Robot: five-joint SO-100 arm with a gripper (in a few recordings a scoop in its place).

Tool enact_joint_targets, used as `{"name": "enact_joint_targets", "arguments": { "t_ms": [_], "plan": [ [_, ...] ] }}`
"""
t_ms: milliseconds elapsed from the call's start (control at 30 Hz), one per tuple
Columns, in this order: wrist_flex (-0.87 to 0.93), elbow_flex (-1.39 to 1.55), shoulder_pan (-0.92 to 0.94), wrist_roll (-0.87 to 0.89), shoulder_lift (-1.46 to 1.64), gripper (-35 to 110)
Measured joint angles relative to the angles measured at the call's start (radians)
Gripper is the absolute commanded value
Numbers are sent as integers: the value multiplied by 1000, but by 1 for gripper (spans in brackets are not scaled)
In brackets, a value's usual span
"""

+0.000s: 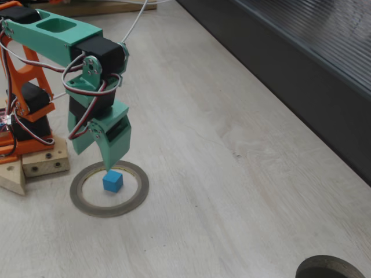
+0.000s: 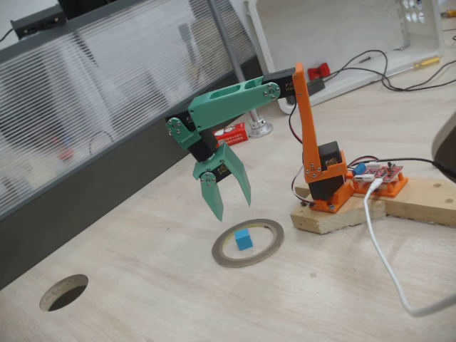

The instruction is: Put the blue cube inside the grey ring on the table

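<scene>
Your gripper [image 2: 231, 201] hangs released, fingers spread, just above the blue cube [image 2: 244, 239], which rests inside the grey ring [image 2: 222, 257] on the table [image 2: 142, 299].

The blue cube [image 1: 112, 181] sits inside the grey ring [image 1: 109, 189] on the table [image 1: 232, 191]; the green gripper [image 1: 95, 152] hangs just above the ring, fingers apart, holding nothing.

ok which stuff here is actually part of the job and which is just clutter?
Job:
- blue cube, already inside the ring
- grey ring
- table
- claw, open above the ring

Clutter:
- dark round object at the table's edge
- ribbed panel
- white cable
</scene>
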Motion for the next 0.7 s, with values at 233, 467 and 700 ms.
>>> {"name": "enact_joint_targets", "arguments": {
  "t_ms": [233, 467, 700],
  "plan": [
    [0, 0, 0, 0, 0, 8],
    [0, 0, 0, 0, 0, 2],
    [3, 2, 0, 0, 0, 2]
  ]
}}
